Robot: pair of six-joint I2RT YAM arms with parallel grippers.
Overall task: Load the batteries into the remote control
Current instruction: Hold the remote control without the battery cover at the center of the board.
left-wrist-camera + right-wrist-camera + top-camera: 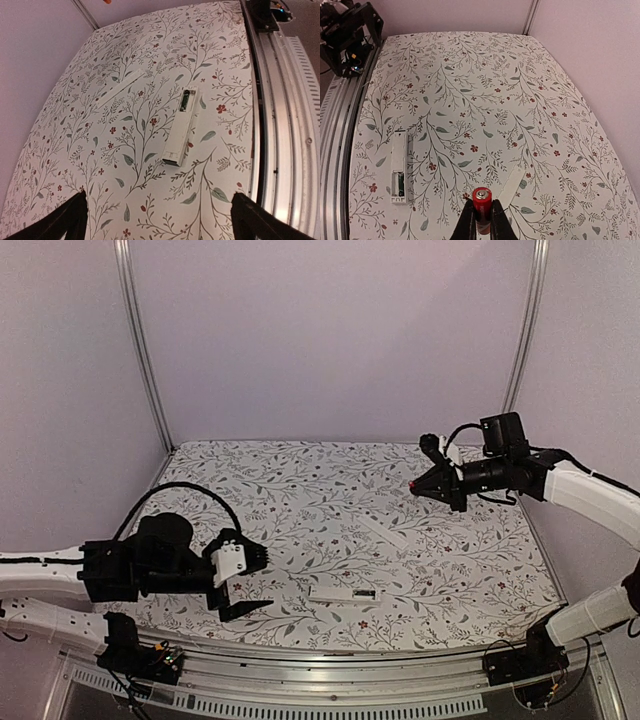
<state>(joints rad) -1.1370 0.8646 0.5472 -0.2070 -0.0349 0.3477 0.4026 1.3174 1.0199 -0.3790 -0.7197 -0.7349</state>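
Bare tablecloth (300, 490) all around remote control (343, 593); cover strip (383, 532) nearby.

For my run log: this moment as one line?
right jaws: shut on red battery, above table | left jaws: open, empty | remote control: flat on table, compartment uncovered | cover strip: lying apart

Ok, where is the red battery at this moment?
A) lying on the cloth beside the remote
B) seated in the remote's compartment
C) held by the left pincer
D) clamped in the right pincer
D: the right wrist view shows the right pincer closed on the red battery, held up and well away from the remote control.
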